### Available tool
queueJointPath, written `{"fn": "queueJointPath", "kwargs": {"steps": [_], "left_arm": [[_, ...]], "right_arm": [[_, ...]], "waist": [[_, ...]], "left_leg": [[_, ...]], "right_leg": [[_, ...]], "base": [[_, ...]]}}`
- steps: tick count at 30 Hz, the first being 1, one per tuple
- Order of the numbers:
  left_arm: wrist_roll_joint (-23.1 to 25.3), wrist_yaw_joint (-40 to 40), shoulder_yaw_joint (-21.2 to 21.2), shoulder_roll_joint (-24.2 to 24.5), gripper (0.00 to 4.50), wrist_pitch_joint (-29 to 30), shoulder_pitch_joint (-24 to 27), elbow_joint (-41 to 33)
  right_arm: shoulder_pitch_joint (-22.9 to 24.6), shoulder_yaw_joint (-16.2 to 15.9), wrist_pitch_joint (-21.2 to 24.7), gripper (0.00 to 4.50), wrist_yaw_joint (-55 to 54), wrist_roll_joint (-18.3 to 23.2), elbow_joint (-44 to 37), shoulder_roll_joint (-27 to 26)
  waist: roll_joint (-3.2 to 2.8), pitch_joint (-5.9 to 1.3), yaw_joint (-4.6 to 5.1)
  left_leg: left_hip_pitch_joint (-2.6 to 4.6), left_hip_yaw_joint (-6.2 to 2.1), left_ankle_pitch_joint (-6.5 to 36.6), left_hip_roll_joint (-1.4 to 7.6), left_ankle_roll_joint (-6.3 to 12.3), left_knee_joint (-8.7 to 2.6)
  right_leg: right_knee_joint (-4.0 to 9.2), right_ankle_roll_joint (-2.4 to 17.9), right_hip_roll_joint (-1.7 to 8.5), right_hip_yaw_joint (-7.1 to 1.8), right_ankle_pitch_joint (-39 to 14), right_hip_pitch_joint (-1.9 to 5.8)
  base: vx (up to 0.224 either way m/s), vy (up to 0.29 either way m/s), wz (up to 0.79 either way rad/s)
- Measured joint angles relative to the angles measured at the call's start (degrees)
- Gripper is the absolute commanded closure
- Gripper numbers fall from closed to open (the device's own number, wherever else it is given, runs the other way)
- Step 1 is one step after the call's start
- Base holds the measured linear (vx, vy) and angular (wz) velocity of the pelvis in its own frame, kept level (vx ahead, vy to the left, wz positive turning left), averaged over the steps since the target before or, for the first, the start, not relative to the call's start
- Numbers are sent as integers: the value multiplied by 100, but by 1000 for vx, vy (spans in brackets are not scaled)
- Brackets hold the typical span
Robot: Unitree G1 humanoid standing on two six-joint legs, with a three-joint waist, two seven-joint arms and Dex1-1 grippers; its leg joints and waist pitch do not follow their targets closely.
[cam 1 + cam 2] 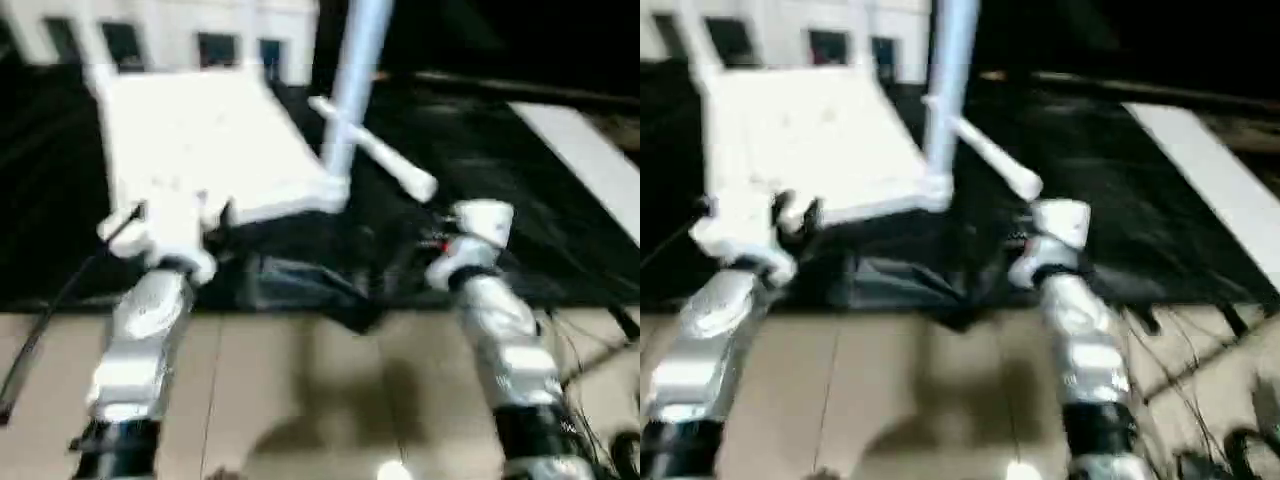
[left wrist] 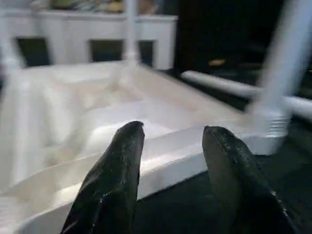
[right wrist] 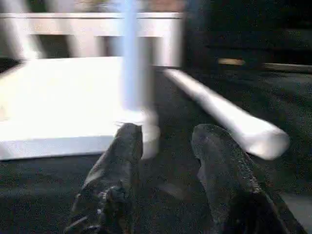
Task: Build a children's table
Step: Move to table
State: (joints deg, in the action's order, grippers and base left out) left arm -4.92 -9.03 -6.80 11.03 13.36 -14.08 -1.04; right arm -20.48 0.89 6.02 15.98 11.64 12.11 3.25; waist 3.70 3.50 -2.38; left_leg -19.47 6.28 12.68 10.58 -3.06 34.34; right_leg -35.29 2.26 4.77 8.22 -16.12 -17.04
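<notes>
The children's table top point(image 1: 200, 150) lies upside down on a black mat, ribbed side up. One white leg point(image 1: 352, 90) stands upright in its near right corner socket. Another leg point(image 2: 130, 29) rises at a far corner. A loose leg point(image 1: 378, 152) lies on the mat just right of the top. My left gripper point(image 2: 173, 127) hovers at the top's near edge, open, with nothing between its fingers point(image 2: 117, 165). My right gripper point(image 3: 168, 127) is low over the mat, open and empty, facing the standing leg's base point(image 3: 139, 122) and the loose leg point(image 3: 229, 117).
A flat white board point(image 1: 590, 160) lies on the mat point(image 1: 480, 200) at the far right. A white cabinet point(image 1: 200, 30) runs along the back. Tiled floor point(image 1: 300, 390) lies near me, with cables point(image 1: 590, 350) beside my right forearm.
</notes>
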Motion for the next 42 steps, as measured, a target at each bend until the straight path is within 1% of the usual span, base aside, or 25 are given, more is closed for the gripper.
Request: {"fn": "queueJointPath", "kwargs": {"steps": [2,3,4,5,6,7,8,9,10,11,12,13,14,15,16,17,18,19,21,24,28,31,38,40,42], "left_arm": [[0,2,-29,37,193,8,-4,-6],[0,0,-22,29,193,9,-5,-13],[0,0,7,-60,180,16,-26,-15],[-7,-18,166,-142,161,15,-31,-52],[-18,-22,233,-146,160,16,-3,-62],[-21,-18,203,-102,160,18,14,-61],[-23,-18,172,-49,154,18,9,-69],[-35,-24,115,23,126,12,14,-89],[-35,-19,-15,107,126,17,42,-65],[-36,-22,-58,116,117,19,50,-31],[-51,-55,-48,75,117,12,56,-49],[-106,-91,-34,50,116,-10,49,-62],[-148,-141,-24,29,116,-28,46,-73],[-184,-205,-20,24,99,-56,46,-107],[-230,-246,-14,-26,83,-82,39,-115],[-291,-314,74,-121,78,-82,47,-115],[-350,-401,157,-149,77,-83,81,-118],[-398,-465,162,-111,69,-83,79,-122],[-471,-546,152,-11,39,-83,60,-170],[-546,-659,154,-11,18,-64,65,-167],[-547,-702,155,-5,0,34,22,-122],[-404,-609,172,-6,0,42,-53,-19],[-381,-498,202,-15,0,-10,-63,-19],[-380,-471,202,-22,0,-24,-64,-19],[-380,-464,201,-25,0,-32,-66,-13]], "right_arm": [[-51,-131,4,229,90,1,-21,-22],[-29,-136,4,229,90,-4,-20,-5],[43,-94,-2,220,83,-5,-19,85],[109,-37,3,202,63,-20,25,143],[123,77,-4,195,-77,-83,69,147],[87,109,-30,195,-182,-106,67,101],[22,124,-64,191,-268,-121,45,51],[-24,162,-128,190,-372,-122,40,-110],[-37,91,-144,190,-403,-82,17,-303],[7,84,-156,190,-433,-22,-21,-398],[80,133,-164,190,-460,29,-54,-404],[138,221,-188,190,-490,91,-122,-401],[210,318,-239,190,-511,138,-219,-384],[312,417,-314,190,-554,184,-324,-361],[375,498,-380,190,-570,228,-364,-332],[524,619,-445,190,-597,254,-431,-305],[556,746,-456,190,-647,297,-425,-290],[555,796,-498,190,-684,344,-454,-305],[553,803,-551,190,-682,380,-575,-359],[550,727,-536,155,-555,468,-579,-454],[390,647,-319,121,-214,592,-510,-179],[235,628,-52,103,-34,627,-470,-5],[249,443,62,91,-268,196,-239,51],[249,448,76,91,-314,225,-238,-4],[249,404,94,91,-263,229,-238,1]], "waist": [[104,-30,95],[201,-74,115],[186,-75,110],[175,-71,29],[149,-74,-38],[125,-86,-110],[-60,-124,-134],[-117,-111,-118],[-37,-119,-71],[-14,-131,-55],[2,-138,-55],[42,-146,-18],[116,-149,32],[310,-163,64],[427,-148,86],[419,-146,33],[377,-132,-7],[336,-129,1],[268,-130,63],[197,-84,87],[120,-32,73],[115,-28,53],[118,-29,53],[117,-29,54],[116,-24,55]], "left_leg": [[53,-236,87,-230,102,9],[38,-344,154,-415,230,46],[-54,-359,252,-468,642,227],[-202,-281,267,-467,1242,519],[-409,-196,259,-459,1296,791],[-412,-119,193,-442,1176,574],[-370,-102,82,-295,1024,166],[-274,-180,70,-211,223,199],[-225,-233,127,-300,234,220],[-164,-298,180,-327,236,232],[-69,-304,242,-348,267,212],[-9,-278,278,-389,258,194],[56,-229,315,-435,220,186],[135,-53,373,-527,225,188],[147,50,436,-579,256,245],[141,41,473,-562,381,349],[131,-47,442,-552,446,403],[111,-112,379,-534,323,348],[36,-113,259,-417,-54,213],[31,-66,241,-324,-73,201],[43,128,232,-231,-65,201],[40,252,211,-147,-80,196],[49,276,166,-120,-95,148],[96,289,167,-117,-95,87],[209,316,167,-103,-96,-6]], "right_leg": [[-304,41,4,-200,-122,-121],[-232,-227,16,-358,-188,-97],[-201,-326,10,-346,-229,19],[-89,-330,12,-302,-242,140],[102,-341,25,-198,-232,274],[196,-343,-21,-197,-231,348],[251,-316,-167,-91,-263,417],[31,-335,-223,-66,-382,372],[-447,-316,-178,-142,-437,165],[-823,-320,-165,-182,-438,-56],[-958,-367,-183,-229,-416,-333],[-958,-431,-162,-288,-367,-546],[-829,-462,-124,-354,-291,-714],[-381,-340,-50,-530,-17,-795],[-325,-209,-14,-656,440,-804],[-339,-197,-69,-743,383,-756],[-304,-166,-133,-752,384,-687],[-285,-151,-165,-725,394,-659],[-245,-140,-248,-688,424,-655],[-54,-79,-267,-616,504,-600],[-51,-61,-204,-594,523,-572],[-60,-68,-193,-587,520,-574],[-57,-118,-194,-566,495,-578],[-9,-115,-197,-553,489,-540],[75,-106,-205,-536,471,-435]], "base": [[207,-33,32],[171,-63,45],[169,-19,67],[169,-19,67],[166,-5,65],[149,-31,18],[149,-31,18],[178,-37,-10],[196,-38,-11],[196,-38,-11],[170,-19,-15],[147,-24,-10],[147,-24,-10],[133,-45,-1],[110,-79,14],[110,-79,14],[113,-92,7],[97,-52,-16],[48,-26,-8],[0,0,0],[-28,4,6],[-19,1,4],[0,0,0],[0,0,0],[34,-4,1]]}}
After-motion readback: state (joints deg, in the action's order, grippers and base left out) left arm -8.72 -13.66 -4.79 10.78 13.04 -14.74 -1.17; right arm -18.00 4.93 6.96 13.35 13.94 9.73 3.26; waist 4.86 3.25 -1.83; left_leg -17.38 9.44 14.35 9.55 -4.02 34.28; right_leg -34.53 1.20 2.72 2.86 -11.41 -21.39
